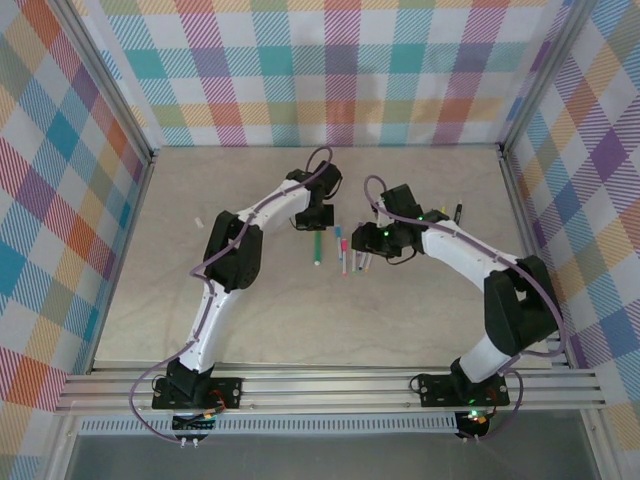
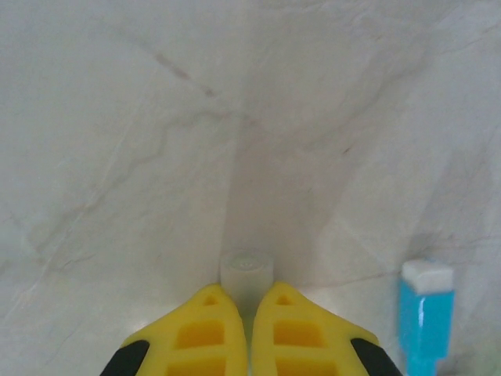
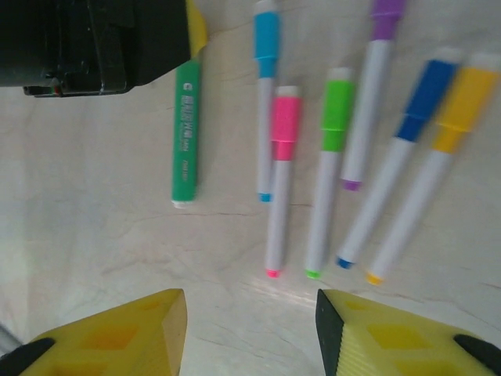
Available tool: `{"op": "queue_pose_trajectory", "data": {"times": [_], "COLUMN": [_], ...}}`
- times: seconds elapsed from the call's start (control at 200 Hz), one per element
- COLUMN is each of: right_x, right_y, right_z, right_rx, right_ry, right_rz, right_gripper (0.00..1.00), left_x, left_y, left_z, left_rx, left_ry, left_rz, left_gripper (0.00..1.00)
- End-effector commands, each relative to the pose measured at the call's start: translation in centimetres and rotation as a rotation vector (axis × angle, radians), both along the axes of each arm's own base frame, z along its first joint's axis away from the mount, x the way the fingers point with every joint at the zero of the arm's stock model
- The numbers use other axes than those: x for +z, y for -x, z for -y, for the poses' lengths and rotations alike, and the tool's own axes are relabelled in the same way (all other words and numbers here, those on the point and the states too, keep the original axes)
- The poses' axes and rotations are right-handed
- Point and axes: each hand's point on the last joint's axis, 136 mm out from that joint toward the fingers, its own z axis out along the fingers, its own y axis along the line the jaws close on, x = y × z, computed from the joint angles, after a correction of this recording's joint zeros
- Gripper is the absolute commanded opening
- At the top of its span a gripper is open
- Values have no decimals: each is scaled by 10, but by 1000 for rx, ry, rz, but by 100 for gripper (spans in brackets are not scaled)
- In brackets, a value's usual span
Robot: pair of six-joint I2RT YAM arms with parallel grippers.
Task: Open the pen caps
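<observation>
The left pincer (image 2: 246, 294) is clamped tight on the far end of the green pen (image 3: 185, 133), while the right pincer (image 3: 250, 329) hangs half spread and empty near the white pens (image 3: 322, 204), their pen caps (image 3: 286, 117) on, in the middle of the desk (image 1: 330, 320).

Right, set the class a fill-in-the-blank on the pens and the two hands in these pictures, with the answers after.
1. The left hand is shut on the solid-coloured pen, whose barrel is ____.
2. The right hand stands ____, holding nothing.
3. Beside that pen lie ____ white-barrelled pens, each with its cap on.
4. The pen between the light-blue-capped pen and the green-capped pen has a ____ cap.

Missing words: green; open; six; pink.
</observation>
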Motion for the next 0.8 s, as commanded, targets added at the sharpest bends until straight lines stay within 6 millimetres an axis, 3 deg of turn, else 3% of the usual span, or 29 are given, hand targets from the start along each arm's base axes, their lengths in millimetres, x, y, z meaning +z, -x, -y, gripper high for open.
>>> {"op": "queue_pose_trajectory", "data": {"times": [0.0, 0.25, 0.555, 0.645, 0.685, 0.75, 0.795], "right_x": [10, 23, 23, 21, 19, 18, 16], "right_y": [-7, -11, -13, -15, -16, -16, -16], "right_z": [-32, -70, -94, -99, -101, -102, -100], "right_rx": [53, 135, 172, 172, 173, 170, 165], "right_ry": [-141, -255, -297, -293, -289, -290, -285], "right_rz": [25, 56, 36, 22, 15, 10, 8], "right_gripper": [50, 60, 61, 57, 50, 14, 0], "left_x": [49, 85, 113, 118, 119, 119, 118], "left_y": [5, 22, 36, 40, 41, 41, 42], "left_z": [-3, 25, 42, 47, 46, 43, 41], "left_rx": [13, -4, -25, -33, -32, -28, -24], "left_ry": [107, 319, 424, 438, 438, 426, 416], "left_rz": [15, -10, -3, -1, 0, 5, 7], "left_gripper": [0, 0, 0, 0, 0, 0, 0]}}
